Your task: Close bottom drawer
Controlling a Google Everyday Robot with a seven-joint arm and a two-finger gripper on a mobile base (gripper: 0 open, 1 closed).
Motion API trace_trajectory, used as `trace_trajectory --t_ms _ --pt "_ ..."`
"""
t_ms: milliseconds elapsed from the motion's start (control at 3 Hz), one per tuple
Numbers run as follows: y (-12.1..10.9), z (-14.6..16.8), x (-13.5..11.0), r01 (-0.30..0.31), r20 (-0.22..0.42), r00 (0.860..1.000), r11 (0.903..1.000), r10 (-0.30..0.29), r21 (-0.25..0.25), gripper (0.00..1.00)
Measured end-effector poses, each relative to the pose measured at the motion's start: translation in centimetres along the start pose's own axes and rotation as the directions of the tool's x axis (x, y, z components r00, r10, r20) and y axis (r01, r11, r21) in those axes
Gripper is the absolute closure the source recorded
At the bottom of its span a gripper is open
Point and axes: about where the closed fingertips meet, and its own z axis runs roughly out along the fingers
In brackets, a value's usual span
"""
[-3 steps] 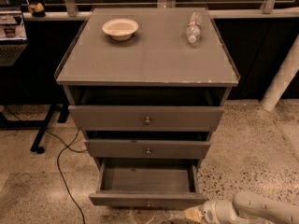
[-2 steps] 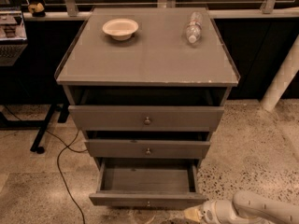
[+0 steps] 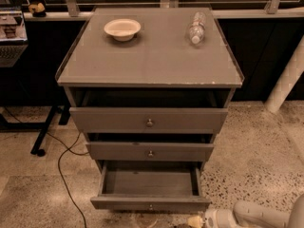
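The grey cabinet [image 3: 152, 65] has three drawers. The bottom drawer [image 3: 150, 202] is pulled far out and its inside is empty; its slim front carries a tiny knob [image 3: 151, 206]. The middle drawer [image 3: 150, 152] and the top drawer [image 3: 149, 120] stand slightly out. My gripper [image 3: 195, 221] is at the frame's bottom edge, low and just below the right end of the bottom drawer's front, on the white arm [image 3: 259, 216] coming in from the right. It touches nothing that I can see.
A white bowl [image 3: 122, 28] and a plastic bottle [image 3: 195, 28] lying down are on the cabinet top. A black cable [image 3: 64, 172] runs over the floor at left. A white post [image 3: 286, 77] stands at right. A dark desk leg [image 3: 45, 129] is at left.
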Motion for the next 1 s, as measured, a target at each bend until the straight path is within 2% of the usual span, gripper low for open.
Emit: trace_trajectory --t_ms 333,1000 --pt "-2.8 2.0 0.6 -0.046 0.019 0.999 0.9989 0.046 0.009 1.0" --pt "-5.9 5.5 -0.7 -0.062 0.006 0.998 0.9981 0.062 -0.006 1.0"
